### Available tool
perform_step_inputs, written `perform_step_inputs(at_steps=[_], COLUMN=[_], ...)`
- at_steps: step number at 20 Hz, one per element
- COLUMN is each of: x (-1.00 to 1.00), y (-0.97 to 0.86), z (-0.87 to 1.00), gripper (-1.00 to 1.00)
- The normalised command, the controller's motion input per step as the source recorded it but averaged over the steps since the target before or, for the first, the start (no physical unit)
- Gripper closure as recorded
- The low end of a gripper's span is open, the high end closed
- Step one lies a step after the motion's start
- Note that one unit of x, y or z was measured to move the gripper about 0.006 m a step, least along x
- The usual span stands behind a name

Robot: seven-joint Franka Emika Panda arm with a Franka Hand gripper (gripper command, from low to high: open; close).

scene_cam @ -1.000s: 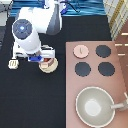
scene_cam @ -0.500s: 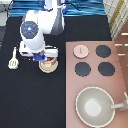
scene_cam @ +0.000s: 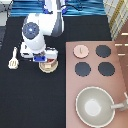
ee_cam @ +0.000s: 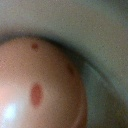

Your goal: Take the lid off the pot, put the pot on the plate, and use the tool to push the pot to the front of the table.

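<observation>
The pinkish pot [scene_cam: 49,62] is held just above the cream plate [scene_cam: 48,68] on the black table [scene_cam: 30,100], left of the stove. My gripper [scene_cam: 45,56] is closed on the pot, holding it. Up close in the wrist view, the pot [ee_cam: 40,85] is a rounded pink surface with reddish spots, with the plate's pale rim [ee_cam: 100,60] curving behind it. The pink lid [scene_cam: 81,50] lies off the pot on the stove panel's top-left burner spot. Left of the plate, the cream spatula [scene_cam: 13,60] rests on the table.
The pinkish-brown stove panel [scene_cam: 95,75] fills the exterior view's right side, with three black burners [scene_cam: 82,69] showing. A large grey sink basin with a tap is at its bottom. The arm's white body [scene_cam: 35,32] looms above the plate.
The arm's upper body has shifted a little toward the exterior view's right. The hand still holds the pot and has lowered it; plate, lid and spatula have not moved.
</observation>
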Motion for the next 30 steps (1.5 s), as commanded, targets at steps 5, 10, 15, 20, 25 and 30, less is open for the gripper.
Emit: perform_step_inputs(at_steps=[5, 10, 15, 20, 25, 30], x=[0.0, 0.18, -0.03, -0.16, -0.2, -0.22], y=[-0.17, -0.3, -0.3, -0.19, 0.12, 0.14], z=[-0.15, -0.13, -0.19, -0.13, 0.11, 0.66], gripper=[1.0, 1.0, 1.0, 1.0, -1.0, -1.0])
